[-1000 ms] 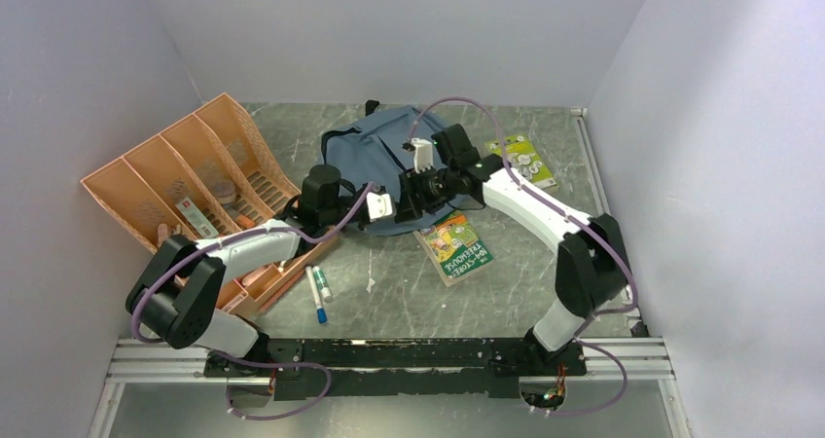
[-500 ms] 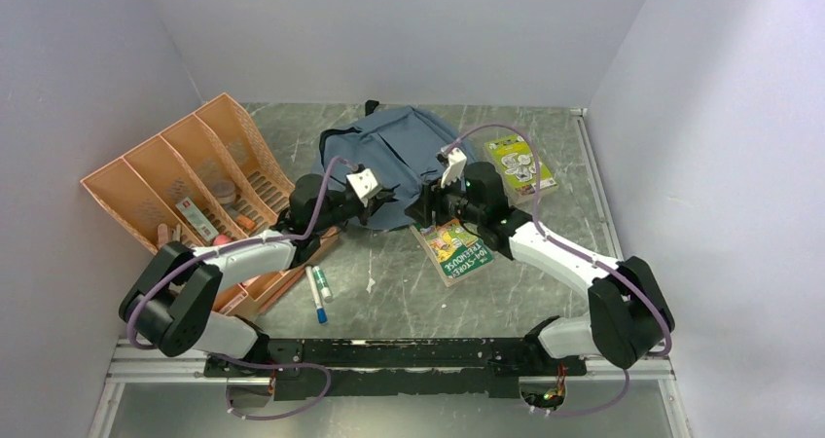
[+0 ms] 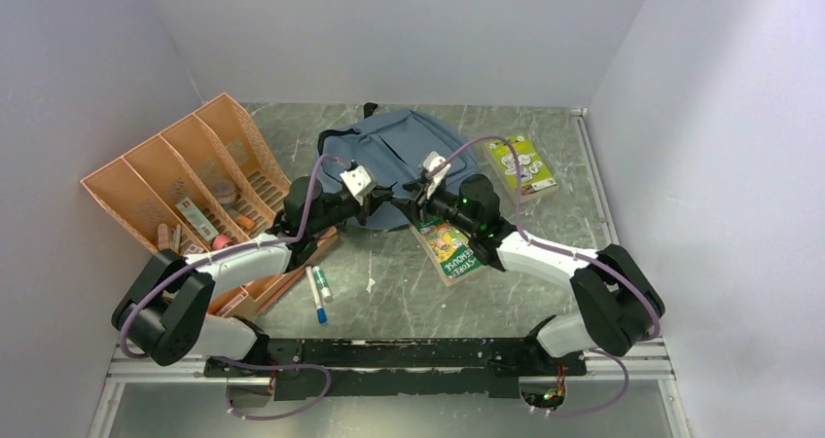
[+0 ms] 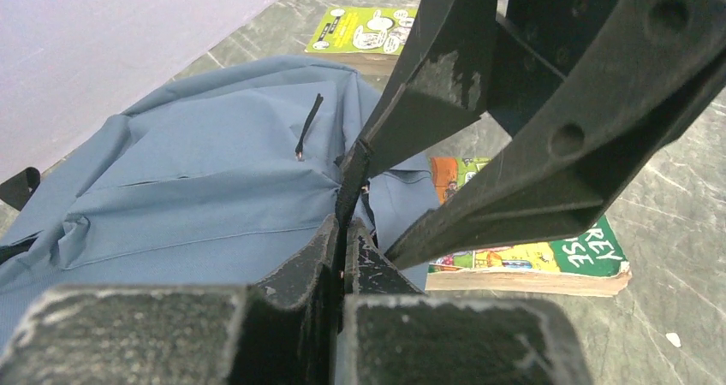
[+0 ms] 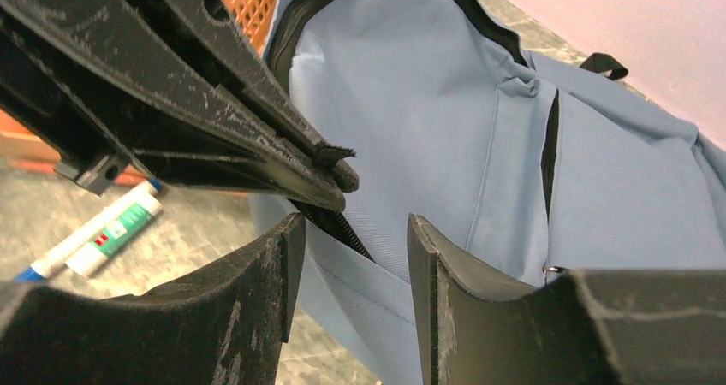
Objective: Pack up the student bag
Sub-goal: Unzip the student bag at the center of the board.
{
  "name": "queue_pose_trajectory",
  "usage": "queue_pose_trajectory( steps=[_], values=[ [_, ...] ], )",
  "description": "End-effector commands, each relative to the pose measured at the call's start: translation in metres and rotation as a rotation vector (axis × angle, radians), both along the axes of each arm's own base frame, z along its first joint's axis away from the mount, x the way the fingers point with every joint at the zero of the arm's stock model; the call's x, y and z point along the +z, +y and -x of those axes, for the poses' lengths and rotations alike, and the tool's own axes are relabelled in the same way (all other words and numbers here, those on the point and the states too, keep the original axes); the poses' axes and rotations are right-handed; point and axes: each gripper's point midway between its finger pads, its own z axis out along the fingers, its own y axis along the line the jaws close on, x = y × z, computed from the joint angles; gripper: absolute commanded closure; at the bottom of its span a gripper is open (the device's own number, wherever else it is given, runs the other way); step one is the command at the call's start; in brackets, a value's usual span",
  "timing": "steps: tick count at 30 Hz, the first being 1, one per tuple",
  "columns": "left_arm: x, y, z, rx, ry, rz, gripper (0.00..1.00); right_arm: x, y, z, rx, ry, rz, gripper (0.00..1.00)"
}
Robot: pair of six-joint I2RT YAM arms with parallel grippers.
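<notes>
Where the surface meets its left edge, orange tray [image 3: 255, 156]: it lies tilted, its long compartments running toward the far-left corner. A few small things lie in them, too small to name.
Markers [image 3: 318, 290]: two lie side by side just off the tray's near-right corner, between the tray and the middle of the near edge. One has a blue tip and the other a green label.
Left hand [image 4: 344, 231]: it reaches in from the left and is raised well above the table at the bag's near rim. Its fingers are pressed together on a thin strip of the black zipper trim, which stands up between them.
Student bag [image 3: 399, 146]: grey-blue, it lies flat at the middle of the far edge and spreads toward the centre, front pocket facing up. The right wrist view shows the black-edged main opening parted on the side toward the tray.
Right hand [image 5: 353, 227]: it meets the left hand tip to tip at the same near rim. Its fingers are spread apart, with bag fabric and the zipper line showing in the gap.
Green book [image 3: 457, 251]: it lies flat just beside the bag's near-right edge, partly under the right arm.
Yellow-green book [image 3: 520, 163]: it lies flat toward the far-right corner, close beside the bag.
</notes>
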Motion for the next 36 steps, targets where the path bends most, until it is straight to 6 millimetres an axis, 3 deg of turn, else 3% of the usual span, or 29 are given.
queue_pose_trajectory(
  steps=[1,8,12,16,24,27,36],
  values=[
    [0.034,-0.004,0.009,-0.042,-0.095,0.066,0.95,0.010,0.011,0.001,0.092,-0.188,0.066,0.49],
    [0.034,-0.004,0.010,-0.038,-0.092,0.070,0.95,-0.009,0.018,0.005,0.151,-0.181,0.128,0.51],
    [0.035,-0.005,0.010,-0.038,-0.078,0.086,0.95,-0.018,0.024,0.001,0.160,-0.156,0.149,0.56],
    [0.040,0.000,0.002,0.022,-0.035,0.135,0.95,-0.030,0.024,-0.002,0.155,-0.114,0.183,0.64],
    [0.045,0.001,-0.008,0.063,-0.022,0.132,0.95,-0.039,0.018,0.001,0.130,-0.066,0.179,0.91],
    [0.046,0.009,-0.014,0.125,-0.019,0.134,0.95,-0.040,0.014,0.000,0.105,-0.057,0.181,1.00],
    [0.059,0.044,-0.028,0.321,-0.040,0.152,0.95,-0.050,0.004,-0.004,0.033,-0.006,0.173,1.00]
  ],
)
